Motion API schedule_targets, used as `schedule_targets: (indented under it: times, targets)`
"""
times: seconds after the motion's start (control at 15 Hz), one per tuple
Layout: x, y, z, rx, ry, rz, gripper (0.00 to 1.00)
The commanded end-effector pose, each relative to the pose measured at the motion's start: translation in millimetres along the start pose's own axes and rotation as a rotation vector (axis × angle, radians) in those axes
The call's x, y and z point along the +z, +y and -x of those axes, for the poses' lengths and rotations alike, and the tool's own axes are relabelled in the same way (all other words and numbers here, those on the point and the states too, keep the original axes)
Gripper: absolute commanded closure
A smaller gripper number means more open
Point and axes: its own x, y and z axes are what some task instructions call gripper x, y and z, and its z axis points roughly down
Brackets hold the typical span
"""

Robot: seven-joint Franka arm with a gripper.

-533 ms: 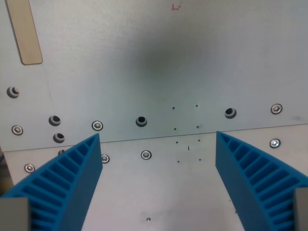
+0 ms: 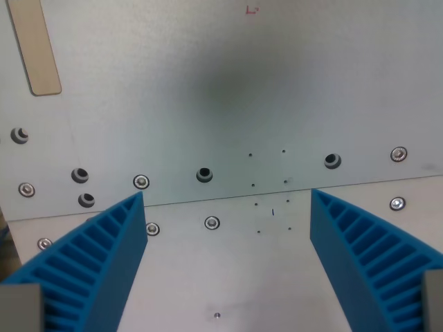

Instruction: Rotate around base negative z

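Writing is basically nil here, just a tiny red scribble (image 2: 252,10) near the top edge of the pale grey metal surface (image 2: 208,83), too small to read. The tan wooden strip (image 2: 34,45) well left of that scribble is cut off at the top. The blue ribbed tool (image 2: 228,207) hangs wide open with nothing between its fingers (image 2: 104,256), both cropped below. Screws and dark holes (image 2: 204,174) dot the seam between them.
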Motion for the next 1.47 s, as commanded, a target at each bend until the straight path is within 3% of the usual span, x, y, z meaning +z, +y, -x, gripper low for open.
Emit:
schedule_targets:
  times: [0.07,1.47]
  targets:
    - [-3.0,0.1,0.4,0.098,0.006,-0.002,0.0]
    - [-3.0,0.1,0.4,0.378,0.004,-0.006,0.0]
